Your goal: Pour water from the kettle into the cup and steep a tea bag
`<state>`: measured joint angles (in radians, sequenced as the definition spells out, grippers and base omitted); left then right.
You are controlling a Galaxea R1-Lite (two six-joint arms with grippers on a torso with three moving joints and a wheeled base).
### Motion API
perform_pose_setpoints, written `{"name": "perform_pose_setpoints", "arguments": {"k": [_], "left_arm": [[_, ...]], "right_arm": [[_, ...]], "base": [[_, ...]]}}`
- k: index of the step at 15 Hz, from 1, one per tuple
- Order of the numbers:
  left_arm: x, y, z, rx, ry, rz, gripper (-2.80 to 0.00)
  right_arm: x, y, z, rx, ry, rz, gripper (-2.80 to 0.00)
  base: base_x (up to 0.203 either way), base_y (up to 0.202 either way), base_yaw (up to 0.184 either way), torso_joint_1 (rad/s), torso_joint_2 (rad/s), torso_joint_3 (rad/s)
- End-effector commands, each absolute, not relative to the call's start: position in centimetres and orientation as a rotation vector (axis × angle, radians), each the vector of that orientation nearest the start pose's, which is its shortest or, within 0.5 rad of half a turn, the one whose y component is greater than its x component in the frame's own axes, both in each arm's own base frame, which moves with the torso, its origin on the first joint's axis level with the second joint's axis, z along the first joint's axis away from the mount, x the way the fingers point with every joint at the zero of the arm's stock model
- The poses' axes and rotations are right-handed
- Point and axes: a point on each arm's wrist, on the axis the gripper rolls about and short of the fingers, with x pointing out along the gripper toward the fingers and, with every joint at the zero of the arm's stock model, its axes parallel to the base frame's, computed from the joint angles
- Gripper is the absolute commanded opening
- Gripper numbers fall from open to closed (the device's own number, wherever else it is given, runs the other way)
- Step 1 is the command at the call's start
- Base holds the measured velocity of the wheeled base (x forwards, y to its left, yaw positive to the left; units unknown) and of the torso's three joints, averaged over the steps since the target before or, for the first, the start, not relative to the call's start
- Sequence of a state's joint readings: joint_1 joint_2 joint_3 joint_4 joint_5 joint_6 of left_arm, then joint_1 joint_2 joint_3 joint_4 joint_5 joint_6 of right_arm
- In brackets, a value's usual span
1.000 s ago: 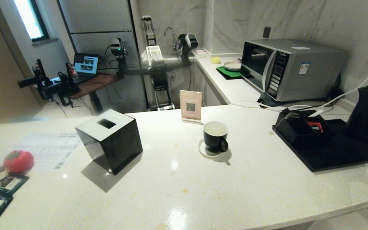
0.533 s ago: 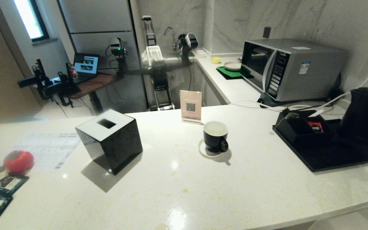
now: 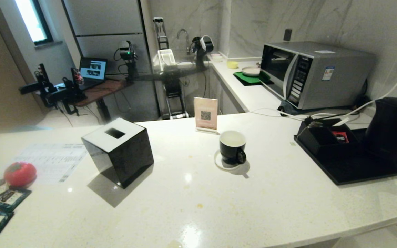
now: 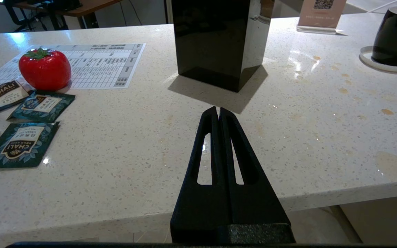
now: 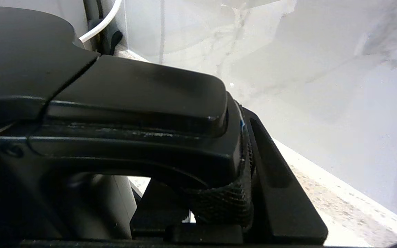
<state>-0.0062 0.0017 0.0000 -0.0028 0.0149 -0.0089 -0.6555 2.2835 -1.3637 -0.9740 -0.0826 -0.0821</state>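
The kettle (image 3: 393, 129) has shifted left, toward the cup (image 3: 232, 147).

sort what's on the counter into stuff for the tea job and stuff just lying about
For the job: kettle, held by the right pincer; cup.

Lying about: black cube, red tomato, teal packets, microwave, printed sheet.

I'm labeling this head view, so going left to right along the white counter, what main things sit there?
Red tomato-shaped object → black cube box with white slotted top → pink QR-code sign → glossy black cup → shallow black compartment box → matte black kettle.
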Motion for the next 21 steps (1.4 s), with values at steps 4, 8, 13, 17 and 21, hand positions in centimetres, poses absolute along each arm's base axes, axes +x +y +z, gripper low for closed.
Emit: {"name": "perform_pose_setpoints", "arguments": {"k": [4,8,13,17,21], "left_arm": [[-2.3,0.0,7.6,-0.009,0.000,0.009,-2.80],[-2.3,0.0,7.6,-0.009,0.000,0.009,-2.80],[-2.3,0.0,7.6,-0.009,0.000,0.009,-2.80],[-2.3,0.0,7.6,-0.009,0.000,0.009,-2.80],[-2.3,0.0,7.6,-0.009,0.000,0.009,-2.80]], "right_arm": [[37.4,-29.0,12.3,-0.090,-0.004,-0.739,-2.80],[37.7,-29.2,12.0,-0.092,-0.006,-0.739,-2.80],[37.8,-29.3,11.6,-0.089,0.003,-0.739,-2.80],[37.8,-29.2,11.5,-0.088,0.006,-0.738,-2.80],[37.7,-29.2,11.7,-0.089,0.003,-0.739,-2.80]], "base": [[0.000,0.000,0.000,0.000,0.00,0.000],[0.000,0.000,0.000,0.000,0.00,0.000],[0.000,0.000,0.000,0.000,0.00,0.000],[0.000,0.000,0.000,0.000,0.00,0.000],[0.000,0.000,0.000,0.000,0.00,0.000]]}}
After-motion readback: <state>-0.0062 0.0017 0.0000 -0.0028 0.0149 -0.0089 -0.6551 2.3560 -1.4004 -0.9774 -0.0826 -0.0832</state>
